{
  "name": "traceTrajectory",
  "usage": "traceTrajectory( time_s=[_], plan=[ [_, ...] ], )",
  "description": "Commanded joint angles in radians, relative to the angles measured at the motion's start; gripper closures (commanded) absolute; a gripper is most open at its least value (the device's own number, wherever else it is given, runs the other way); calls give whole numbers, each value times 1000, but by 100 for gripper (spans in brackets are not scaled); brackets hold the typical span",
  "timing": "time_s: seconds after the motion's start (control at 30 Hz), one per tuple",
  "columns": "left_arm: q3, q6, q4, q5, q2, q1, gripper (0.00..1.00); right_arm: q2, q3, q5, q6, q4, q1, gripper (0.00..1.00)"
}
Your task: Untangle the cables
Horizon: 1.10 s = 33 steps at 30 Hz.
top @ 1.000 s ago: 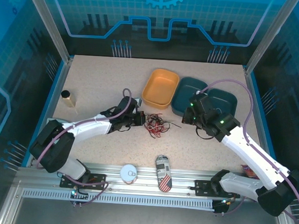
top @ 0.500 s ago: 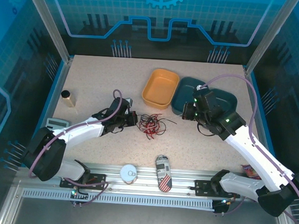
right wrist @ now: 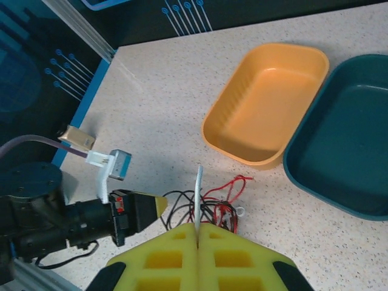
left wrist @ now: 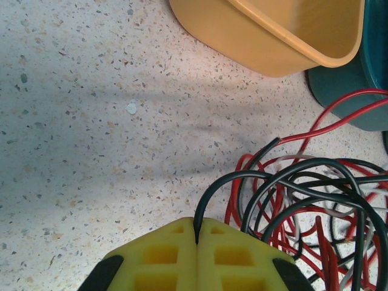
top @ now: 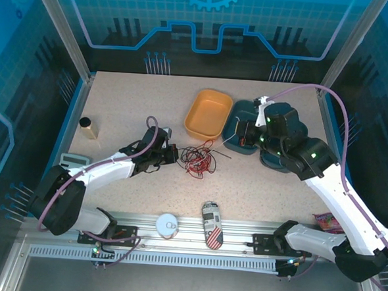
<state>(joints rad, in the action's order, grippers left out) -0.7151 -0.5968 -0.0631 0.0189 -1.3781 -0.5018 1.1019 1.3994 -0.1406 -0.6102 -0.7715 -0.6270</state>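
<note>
Speckled tabletop (top: 117, 108), left gripper (left wrist: 196, 227) clamping thin black cable (left wrist: 213, 189), right gripper (right wrist: 198, 229) clamping white cable (right wrist: 199, 194)

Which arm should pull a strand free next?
Right, likely: the right hand pinches a white cable above the tangle, free to draw away; the left hand sits low, pinching a black cable as anchor.
</note>
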Motion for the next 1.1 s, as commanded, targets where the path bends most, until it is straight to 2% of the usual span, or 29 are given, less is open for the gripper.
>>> traceTrajectory(
  time_s=[0.0, 0.23, 0.5, 0.73, 1.07],
  plan=[
    [13, -10, -1, -14, -5, 10, 100, 10, 59, 29, 27, -40, 10, 100],
    [14, -6, -12, -27, -4, 16, 100, 25, 90, 28, 27, -93, 10, 100],
    [23, 5, -39, -47, 26, 46, 100, 112, 159, 167, 51, -123, -10, 100],
    [30, 11, -47, -51, 43, 71, 100, 207, 308, 137, 109, -196, -65, 100],
    [51, -1, -36, -47, 56, 89, 100, 263, 500, 145, 177, -293, -77, 100]
  ],
)
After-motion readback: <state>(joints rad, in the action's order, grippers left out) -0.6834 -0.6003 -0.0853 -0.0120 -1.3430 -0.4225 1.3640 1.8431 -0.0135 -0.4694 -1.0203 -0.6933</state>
